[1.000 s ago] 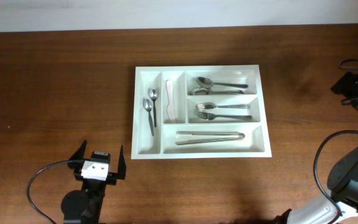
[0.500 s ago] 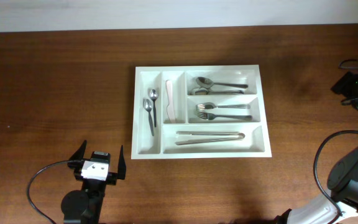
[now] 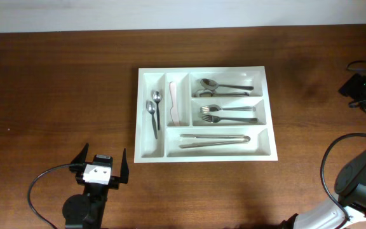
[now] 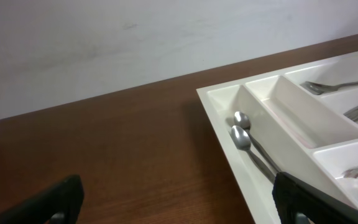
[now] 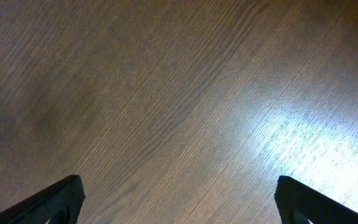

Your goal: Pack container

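Advancing too low, the left end effector [image 3: 103, 152] (fully open, empty, like the right end effector [image 5: 179, 205]) could clip the container [image 3: 202, 69] ahead, shifting it.

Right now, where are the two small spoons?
Overhead view: the two small spoons lie in the container's far-left long narrow compartment, beside the pale pink utensil in the next narrow slot.

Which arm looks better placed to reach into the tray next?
Left, probably: the left hand is open, near the container and facing it; the right hand faces only table.
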Motion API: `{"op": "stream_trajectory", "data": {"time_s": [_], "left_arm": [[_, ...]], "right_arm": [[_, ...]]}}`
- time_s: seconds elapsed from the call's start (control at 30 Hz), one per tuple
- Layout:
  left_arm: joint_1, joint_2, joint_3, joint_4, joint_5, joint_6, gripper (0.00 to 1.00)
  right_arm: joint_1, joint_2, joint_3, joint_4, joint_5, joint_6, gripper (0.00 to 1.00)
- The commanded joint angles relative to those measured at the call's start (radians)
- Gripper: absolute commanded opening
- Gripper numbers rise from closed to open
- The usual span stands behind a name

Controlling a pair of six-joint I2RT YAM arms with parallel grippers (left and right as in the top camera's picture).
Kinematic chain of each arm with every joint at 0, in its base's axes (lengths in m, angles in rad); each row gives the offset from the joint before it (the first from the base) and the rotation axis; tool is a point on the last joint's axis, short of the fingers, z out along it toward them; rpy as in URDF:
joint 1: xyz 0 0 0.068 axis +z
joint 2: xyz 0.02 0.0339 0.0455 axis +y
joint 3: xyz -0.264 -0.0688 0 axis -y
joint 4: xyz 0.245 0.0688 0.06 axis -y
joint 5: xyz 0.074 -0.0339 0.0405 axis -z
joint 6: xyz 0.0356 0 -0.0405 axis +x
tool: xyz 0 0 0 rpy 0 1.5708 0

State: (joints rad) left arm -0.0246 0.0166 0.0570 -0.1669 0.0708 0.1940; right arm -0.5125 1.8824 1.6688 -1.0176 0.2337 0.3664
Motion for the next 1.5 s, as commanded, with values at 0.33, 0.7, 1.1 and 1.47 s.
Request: {"op": "stream_trajectory", "data": {"time_s": [0.33,0.7,1.1,1.47], "left_arm": [[0.008,-0.011,-0.01,0.007,-0.014,0.006,0.99],[0.008,-0.011,-0.01,0.007,-0.014,0.006,0.99],[0.008,-0.011,-0.01,0.007,-0.014,0.006,0.99],[0.008,-0.011,-0.01,0.007,-0.014,0.006,0.99]], "right_arm": [[0.022,-0.143,0.016,0.009,0.024,0.008,0.99],[0.276,-0.632,-0.31,0.45,0.036,0.008,0.99],[0.443,-1.174,-0.695,0.747,0.035,0.008,0.99],[0.478,-1.549,-0.957,0.909,0.005,0.008,0.99]]}}
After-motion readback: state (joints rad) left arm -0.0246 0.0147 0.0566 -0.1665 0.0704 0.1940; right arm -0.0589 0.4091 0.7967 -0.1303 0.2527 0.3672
